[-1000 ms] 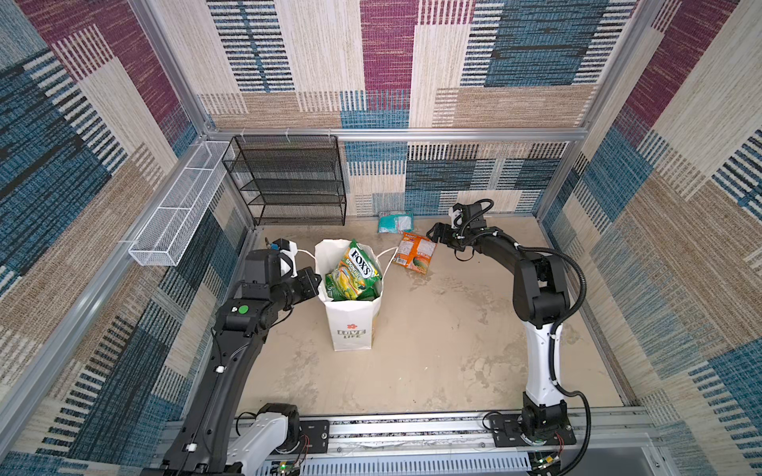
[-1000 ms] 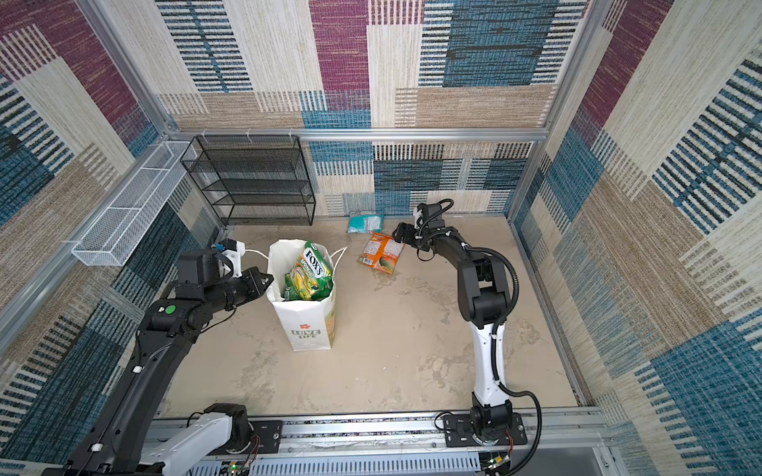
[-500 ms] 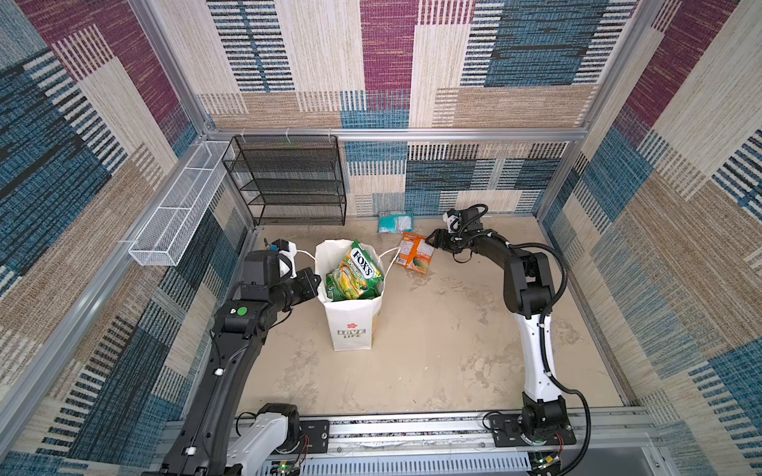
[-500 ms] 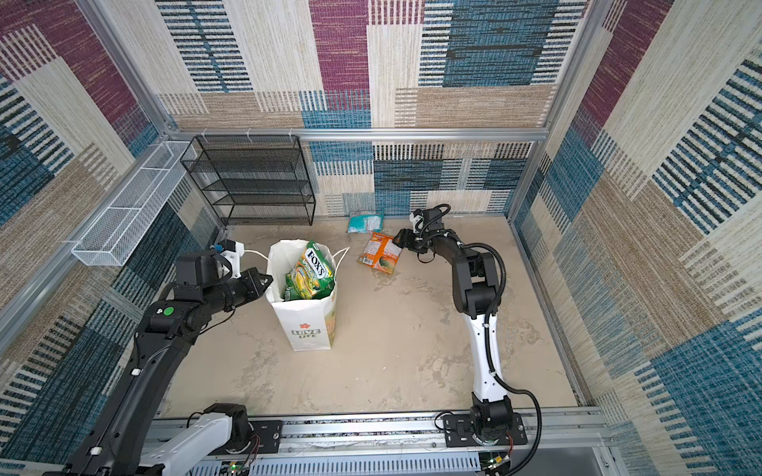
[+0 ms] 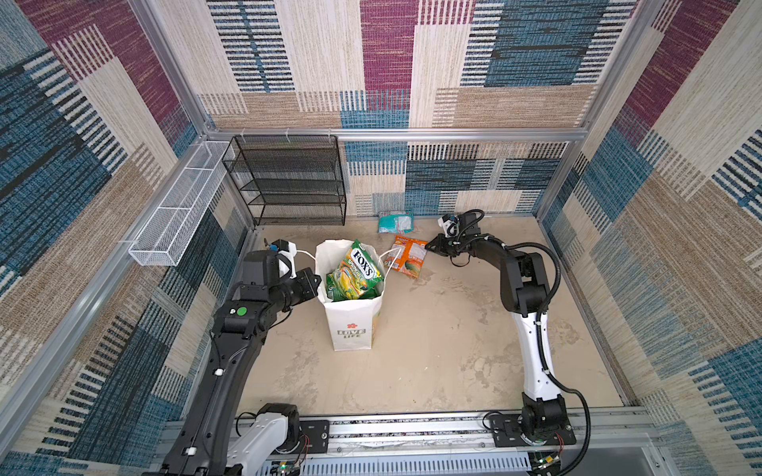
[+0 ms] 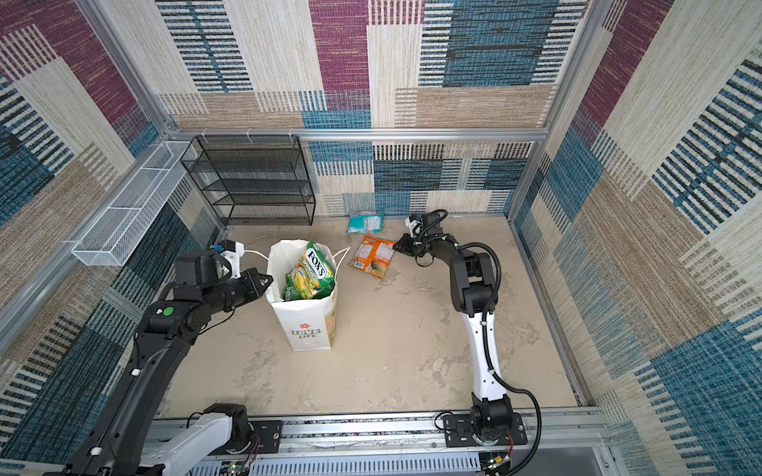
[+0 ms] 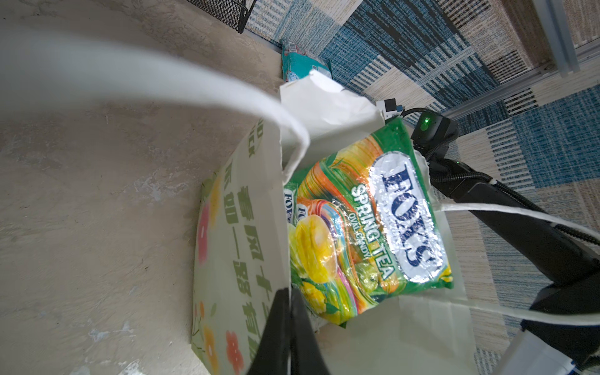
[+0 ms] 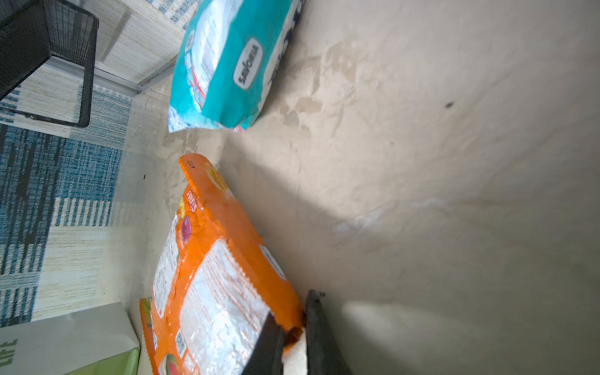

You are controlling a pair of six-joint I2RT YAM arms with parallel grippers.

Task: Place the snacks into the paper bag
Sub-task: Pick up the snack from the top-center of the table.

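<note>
The right hand (image 8: 292, 313) was clenched on one corner of the orange packet (image 8: 220, 276). Its two dark fingers (image 8: 319, 324) pinched the crimped edge from either side, while the rest of the packet lay on the desk (image 5: 433, 350). That packet sat just beside the paper bag (image 5: 350, 325), on the right arm's side and a little farther back. In the top left view a white cord handle (image 5: 389, 257) of the bag drooped across the packet's nearer edge. The packet's upturned face was orange with a silvery printed panel. Farther from the bag, close against the back wall, lay a teal packet (image 5: 395, 221), apart from the orange one.

The left hand (image 7: 289, 292) was clamped on the bag's rim on the opposite side, with a finger on each face of the paper wall. The bag stood upright and open. It was white, with a red flower and "LOVE LIFE" on its front and a green flowered side panel. A green-yellow packet (image 7: 373, 220) marked "FOX'S SPRING TEA" stuck out of its mouth at a tilt, with more green packets beneath it.

Behind the bag, toward the left arm's side, a black wire shelf (image 5: 288, 181) stood against the back wall. A white wire basket (image 5: 177, 214) hung on the side wall.
</note>
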